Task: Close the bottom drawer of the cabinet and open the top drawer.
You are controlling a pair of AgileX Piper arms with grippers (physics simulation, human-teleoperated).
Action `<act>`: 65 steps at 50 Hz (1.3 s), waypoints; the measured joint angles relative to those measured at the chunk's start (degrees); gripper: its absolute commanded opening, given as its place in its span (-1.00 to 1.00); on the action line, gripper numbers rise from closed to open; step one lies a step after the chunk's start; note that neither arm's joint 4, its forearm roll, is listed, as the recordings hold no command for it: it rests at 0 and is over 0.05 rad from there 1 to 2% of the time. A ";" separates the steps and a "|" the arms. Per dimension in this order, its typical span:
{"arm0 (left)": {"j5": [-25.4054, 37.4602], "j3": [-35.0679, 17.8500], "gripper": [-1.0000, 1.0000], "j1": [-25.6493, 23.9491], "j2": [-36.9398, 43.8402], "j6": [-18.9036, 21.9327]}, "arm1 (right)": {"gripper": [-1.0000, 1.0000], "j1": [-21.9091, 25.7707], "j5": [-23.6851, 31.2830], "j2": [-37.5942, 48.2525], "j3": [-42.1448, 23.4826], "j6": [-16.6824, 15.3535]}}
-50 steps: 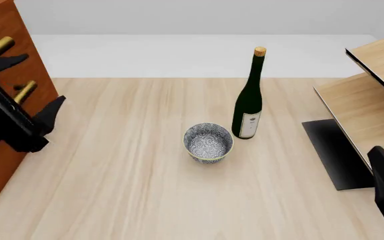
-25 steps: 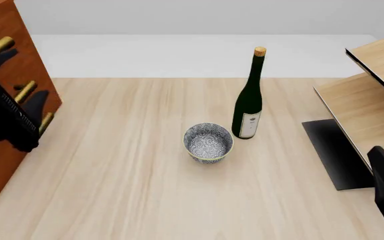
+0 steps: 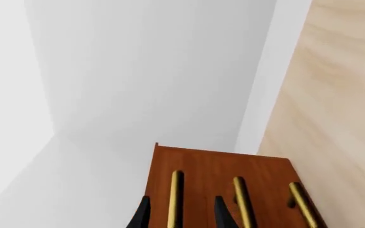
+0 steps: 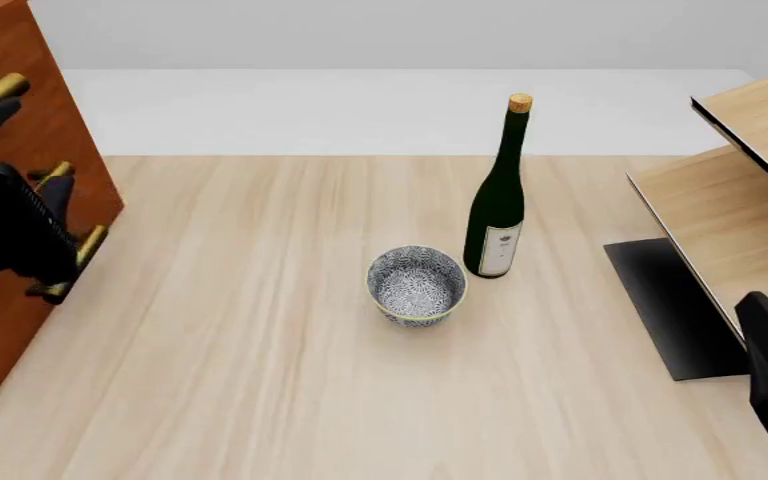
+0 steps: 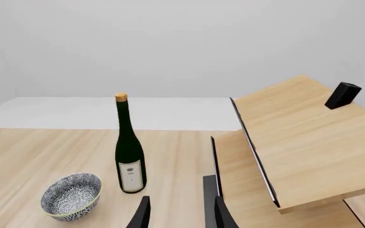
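Left arm body: matte black, blocky left gripper point(image 4: 11, 175) housing with a finely ribbed side panel.
Left fingers point(image 3: 143, 216): black, tapering to pointed tips.
Right arm body: matte black, angular right gripper point(image 5: 181, 216) block, no markings visible.
Right fingers point(image 5: 224, 216): black, slim, pointed.

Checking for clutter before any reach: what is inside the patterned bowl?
The bowl shows only its speckled inner surface in the front view; nothing lies in it. The right wrist view hides its floor behind the near rim.
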 measured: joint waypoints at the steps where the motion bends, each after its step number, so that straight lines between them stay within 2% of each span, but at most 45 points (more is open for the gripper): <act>1: -0.27 -0.12 1.00 0.26 0.36 0.11 | 1.00 0.01 0.00 0.00 0.00 -0.01; 30: -3.29 -5.81 1.00 7.01 10.45 -0.46 | 1.00 0.15 -0.03 0.03 0.01 -0.36; 65: -3.17 -11.20 1.00 13.49 15.27 -1.63 | 1.00 0.37 -0.16 -0.01 0.06 -0.84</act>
